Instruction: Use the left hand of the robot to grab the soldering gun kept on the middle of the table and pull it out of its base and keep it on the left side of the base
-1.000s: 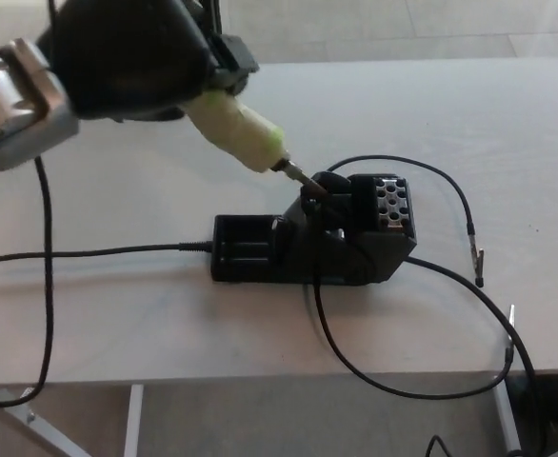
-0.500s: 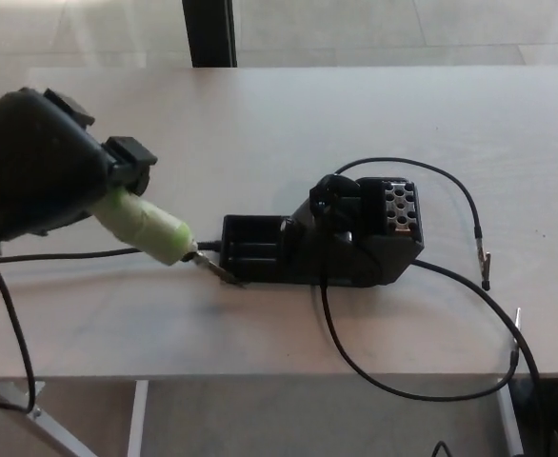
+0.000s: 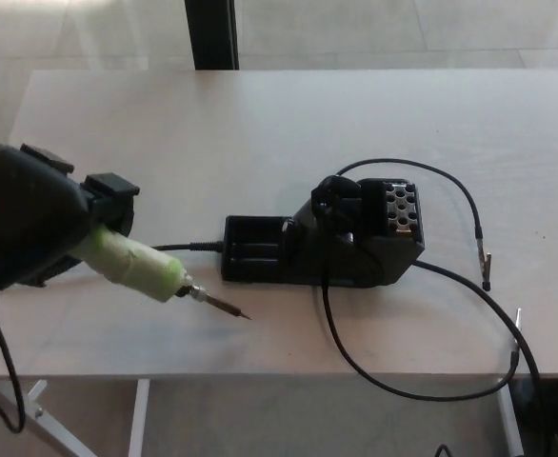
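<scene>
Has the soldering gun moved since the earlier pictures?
Yes. The soldering gun, held in the left hand, has come out of the base and gone left of it.

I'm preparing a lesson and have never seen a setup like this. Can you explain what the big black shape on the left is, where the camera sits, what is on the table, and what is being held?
The camera sits on a humanoid robot's head, looking down at a pale table. The black shape is the robot's left hand, closed on a soldering gun with a light green grip; its metal tip points right, low over the table. The black block in the middle is the gun's base, now empty, with the gun to its left. Black cables trail across the table. The right hand is not in view.
</scene>
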Robot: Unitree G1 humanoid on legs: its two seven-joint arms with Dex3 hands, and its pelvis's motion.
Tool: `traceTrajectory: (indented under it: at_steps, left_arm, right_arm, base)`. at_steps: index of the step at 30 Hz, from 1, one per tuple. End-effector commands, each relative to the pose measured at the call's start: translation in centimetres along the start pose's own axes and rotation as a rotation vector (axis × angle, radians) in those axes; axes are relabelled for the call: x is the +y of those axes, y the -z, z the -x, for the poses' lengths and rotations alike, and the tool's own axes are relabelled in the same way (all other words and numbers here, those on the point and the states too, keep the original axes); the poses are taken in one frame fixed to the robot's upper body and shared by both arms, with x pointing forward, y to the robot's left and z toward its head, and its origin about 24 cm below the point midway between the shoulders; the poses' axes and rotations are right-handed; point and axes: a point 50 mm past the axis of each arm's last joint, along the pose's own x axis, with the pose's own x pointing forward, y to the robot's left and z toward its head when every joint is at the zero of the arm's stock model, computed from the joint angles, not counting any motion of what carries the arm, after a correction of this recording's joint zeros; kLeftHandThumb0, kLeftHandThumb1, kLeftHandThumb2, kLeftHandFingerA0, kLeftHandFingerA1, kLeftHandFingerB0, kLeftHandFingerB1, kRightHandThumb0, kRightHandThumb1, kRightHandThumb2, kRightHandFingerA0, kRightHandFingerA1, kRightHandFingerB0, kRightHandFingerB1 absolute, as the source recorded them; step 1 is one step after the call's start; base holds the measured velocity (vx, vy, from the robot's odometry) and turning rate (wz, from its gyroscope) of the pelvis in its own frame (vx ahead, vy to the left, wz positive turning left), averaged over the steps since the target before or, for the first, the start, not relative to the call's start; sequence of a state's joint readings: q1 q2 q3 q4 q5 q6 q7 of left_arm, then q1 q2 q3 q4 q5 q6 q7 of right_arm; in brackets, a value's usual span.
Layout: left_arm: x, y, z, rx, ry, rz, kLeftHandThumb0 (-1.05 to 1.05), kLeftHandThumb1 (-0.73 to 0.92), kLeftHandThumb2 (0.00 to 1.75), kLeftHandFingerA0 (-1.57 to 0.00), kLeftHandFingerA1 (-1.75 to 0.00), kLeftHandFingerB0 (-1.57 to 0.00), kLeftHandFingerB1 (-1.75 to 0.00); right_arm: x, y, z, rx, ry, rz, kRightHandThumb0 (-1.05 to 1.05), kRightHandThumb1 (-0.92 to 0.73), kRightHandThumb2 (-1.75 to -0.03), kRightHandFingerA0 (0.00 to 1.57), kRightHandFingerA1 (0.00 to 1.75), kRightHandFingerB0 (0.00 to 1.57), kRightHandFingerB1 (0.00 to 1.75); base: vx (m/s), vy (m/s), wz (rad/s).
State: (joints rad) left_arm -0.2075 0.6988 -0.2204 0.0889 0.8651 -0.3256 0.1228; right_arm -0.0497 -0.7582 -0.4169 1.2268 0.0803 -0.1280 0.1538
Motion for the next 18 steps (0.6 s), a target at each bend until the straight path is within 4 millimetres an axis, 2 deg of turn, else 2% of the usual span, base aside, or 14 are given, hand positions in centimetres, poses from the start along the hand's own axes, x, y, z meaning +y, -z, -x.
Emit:
traceTrajectory:
  at_steps: [1,2,4,5,6,7,10,13,14,15,16,17,18]
  left_arm:
    - [-1.3,0.5,0.1,0.077,0.045,0.073,-0.23,0.51,1.06,-1.18,-1.34,-0.91,-1.13]
    - [-1.7,0.4,0.1,0.092,0.051,0.093,-0.17,0.56,1.02,-0.91,-1.75,-0.76,-1.42]
    - [-2.6,-0.1,0.2,0.113,0.05,0.129,-0.15,0.54,1.06,-0.93,-1.75,-0.76,-1.46]
    - [-3.0,-0.3,0.2,0.115,0.052,0.125,-0.15,0.52,1.1,-0.96,-1.75,-0.82,-1.32]
    - [-3.4,-0.6,0.3,0.125,0.06,0.141,-0.14,0.52,1.13,-0.98,-1.75,-0.83,-1.31]
    - [-3.7,-0.9,0.3,0.134,0.095,0.149,-0.16,0.57,1.07,-0.94,-1.75,-0.77,-1.37]
    - [-4.4,-1.4,0.3,0.138,0.141,0.165,-0.14,0.56,1.01,-0.89,-1.75,-0.76,-1.41]
    - [-4.8,-1.3,0.4,0.135,0.164,0.154,-0.16,0.55,1.03,-0.93,-1.75,-0.78,-1.38]
    - [-4.9,-1.3,0.4,0.14,0.166,0.155,-0.22,0.51,1.07,-1.23,-1.41,-0.91,-1.17]
    - [-5.2,-1.0,0.5,0.16,0.176,0.155,-0.15,0.57,1.03,-0.93,-1.75,-0.8,-1.3]
    - [-5.6,-0.6,0.5,0.184,0.188,0.153,-0.19,0.54,1.1,-1.21,-1.35,-0.88,-1.06]
    - [-5.8,-0.5,0.5,0.191,0.19,0.152,-0.19,0.54,1.1,-1.21,-1.35,-0.88,-1.06]
    - [-5.9,-0.3,0.5,0.208,0.209,0.15,-0.16,0.59,0.99,-0.89,-1.75,-0.8,-1.23]
  right_arm:
    - [-1.0,-0.5,0.1,-0.016,0.028,0.023,-1.05,-0.65,-1.07,0.77,0.65,0.49,0.42]
    - [-1.0,-0.5,0.1,-0.017,0.026,0.02,-1.05,-0.63,-1.07,0.75,0.64,0.48,0.43]
    - [-0.9,-0.4,0.1,-0.015,0.018,0.01,-1.05,-0.63,-1.06,0.75,0.64,0.46,0.42]
    - [-0.9,-0.4,0.1,-0.008,0.021,0.008,-1.05,-0.62,-1.06,0.75,0.63,0.47,0.42]
    - [-0.8,-0.3,0.1,-0.013,0.01,0.015,-1.05,-0.62,-1.11,0.73,0.63,0.46,0.42]
    - [-0.8,-0.4,0.1,-0.015,0.009,0.013,-1.05,-0.59,-1.1,0.74,0.65,0.47,0.43]
    - [-0.8,-0.3,0.1,-0.01,0.007,0.021,-1.05,-0.57,-1.18,0.74,0.65,0.47,0.44]
    - [-0.9,-0.3,0.1,-0.009,0.006,0.016,-1.05,-0.61,-1.09,0.73,0.62,0.46,0.42]
    - [-0.9,-0.3,0.1,-0.008,0.006,0.016,-1.05,-0.61,-1.1,0.73,0.62,0.46,0.42]
    - [-0.9,-0.3,0.1,-0.008,0.006,0.02,-1.05,-0.63,-1.08,0.73,0.61,0.47,0.42]
    - [-0.9,-0.3,0.1,-0.011,0.003,0.026,-1.05,-0.62,-1.09,0.71,0.62,0.46,0.43]
    - [-0.9,-0.3,0.1,-0.014,0.0,0.026,-1.05,-0.62,-1.09,0.71,0.62,0.46,0.43]
    - [-0.8,-0.4,0.1,-0.022,-0.003,0.022,-1.05,-0.62,-1.1,0.72,0.63,0.46,0.43]
  base:
    - [0.0,0.0,0.0]
    - [0.0,0.0,0.0]
    - [0.0,0.0,0.0]
    - [0.0,0.0,0.0]
    - [0.0,0.0,0.0]
    - [0.0,0.0,0.0]
    - [0.0,0.0,0.0]
    - [0.0,0.0,0.0]
    - [0.0,0.0,0.0]
    - [0.0,0.0,0.0]
    - [0.0,0.0,0.0]
    - [0.0,0.0,0.0]
    - [0.0,0.0,0.0]
